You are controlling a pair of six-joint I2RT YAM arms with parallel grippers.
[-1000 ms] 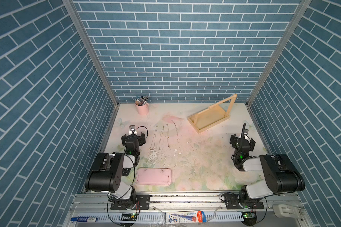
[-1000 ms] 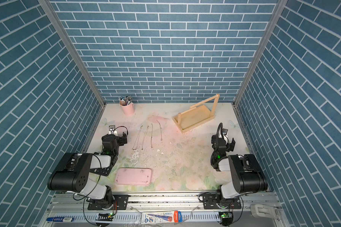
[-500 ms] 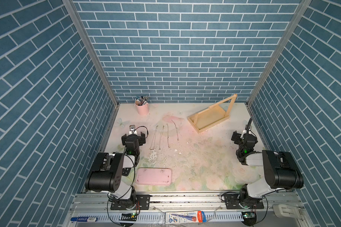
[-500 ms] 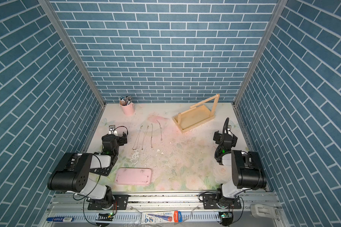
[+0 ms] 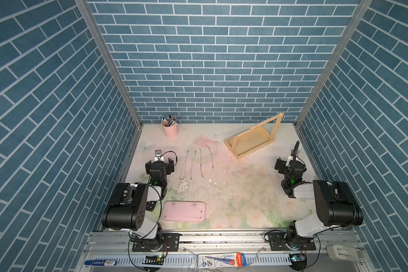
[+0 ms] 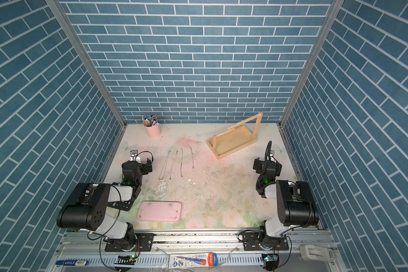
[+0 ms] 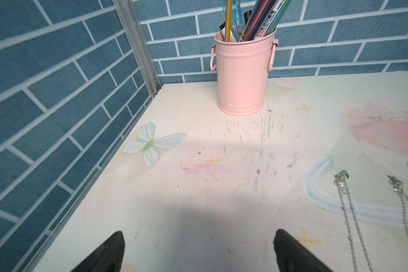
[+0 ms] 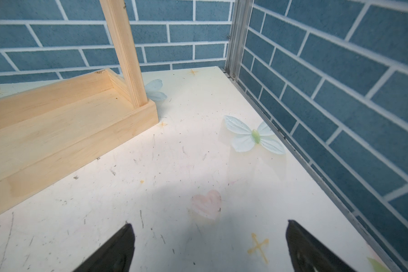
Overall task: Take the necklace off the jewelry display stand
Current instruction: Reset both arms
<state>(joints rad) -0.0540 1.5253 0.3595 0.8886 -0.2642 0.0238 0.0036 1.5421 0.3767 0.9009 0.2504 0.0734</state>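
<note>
Near the left edge of the tabletop (image 5: 245,188) the left gripper (image 5: 160,163) sits low, its jaws spread wide with nothing between them. A pink cup (image 5: 170,130) stands in the far left corner. Just right of that gripper, four necklaces (image 5: 201,162) lie stretched side by side on the tabletop. A pink tray (image 5: 183,211) lies by the front edge. The wooden stand (image 5: 250,141) sits toward the far right corner, well apart from the necklaces. By the right edge, the right gripper (image 5: 290,163) is also spread wide, holding nothing.
</note>
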